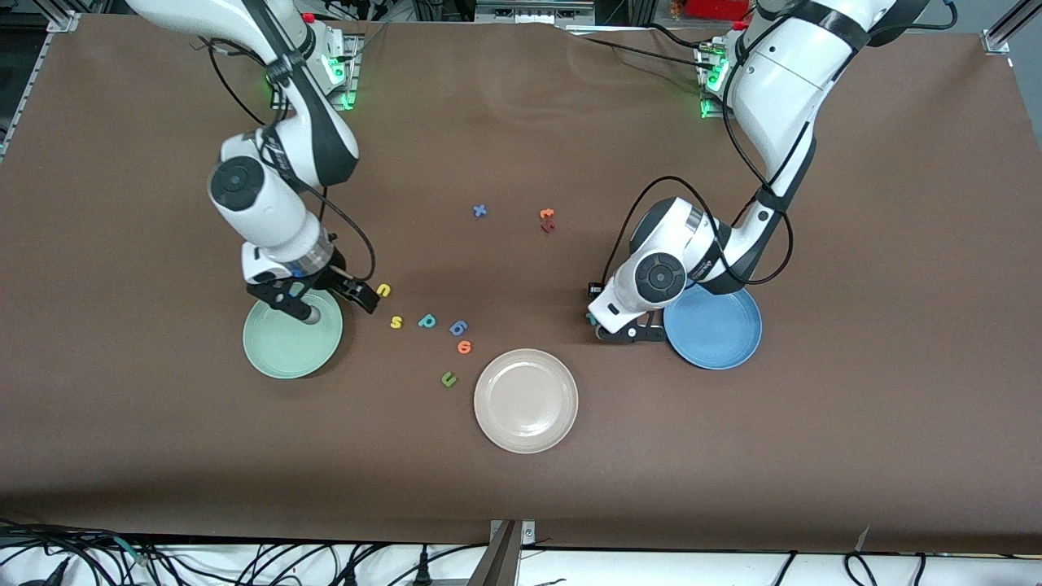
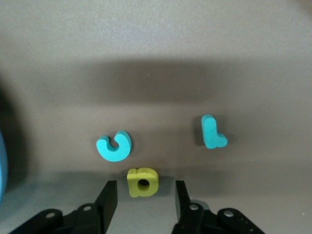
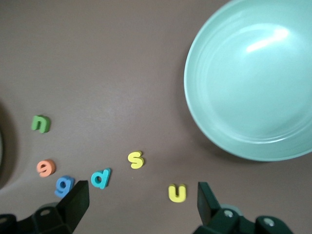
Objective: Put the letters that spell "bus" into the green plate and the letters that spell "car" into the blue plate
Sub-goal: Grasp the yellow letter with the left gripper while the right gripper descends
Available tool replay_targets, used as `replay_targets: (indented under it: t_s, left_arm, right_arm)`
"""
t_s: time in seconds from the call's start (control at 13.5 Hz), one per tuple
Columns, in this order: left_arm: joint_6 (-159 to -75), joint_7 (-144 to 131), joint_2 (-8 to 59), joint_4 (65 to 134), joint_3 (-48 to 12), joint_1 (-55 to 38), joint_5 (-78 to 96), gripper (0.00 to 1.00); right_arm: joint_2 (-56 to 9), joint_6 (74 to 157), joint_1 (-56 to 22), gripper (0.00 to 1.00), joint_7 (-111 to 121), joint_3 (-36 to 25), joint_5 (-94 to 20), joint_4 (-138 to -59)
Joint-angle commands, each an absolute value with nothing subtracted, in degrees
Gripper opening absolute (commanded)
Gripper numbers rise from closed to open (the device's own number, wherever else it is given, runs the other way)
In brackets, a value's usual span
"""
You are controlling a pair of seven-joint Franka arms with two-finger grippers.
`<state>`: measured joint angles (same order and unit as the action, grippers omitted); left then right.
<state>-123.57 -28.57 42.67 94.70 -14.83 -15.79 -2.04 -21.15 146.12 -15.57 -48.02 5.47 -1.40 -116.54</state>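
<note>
Left gripper (image 2: 143,200) at frame bottom, jaws apart astride small yellow foam "a" (image 2: 142,182); right gripper (image 3: 141,197) released above small yellow foam "u" (image 3: 177,193).

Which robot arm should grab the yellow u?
The right arm. Its tool hangs open with the yellow u between its fingers, beside the green plate. The left tool is busy over the yellow a by the blue plate.

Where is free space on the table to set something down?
Bare cloth lies around the beige plate on the camera's side. Crowded: the loose letters between it and the green plate, and beside the blue plate under the left gripper.
</note>
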Motion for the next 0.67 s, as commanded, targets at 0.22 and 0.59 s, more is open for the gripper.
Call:
replay_targets:
  t_s: [0.22, 0.59]
  left_arm:
    - [-123.8, -28.8, 42.9, 94.9, -14.9, -15.4, -4.0, 0.10]
    - [-115.4, -29.0, 37.1, 94.0, -14.9, -14.9, -3.3, 0.10]
  right_arm:
    - [-27.9, 147.7, -16.3, 0.96, -49.7, 6.7, -1.6, -115.6]
    - [-27.9, 141.3, -16.5, 0.91, -50.4, 7.5, -1.8, -116.0]
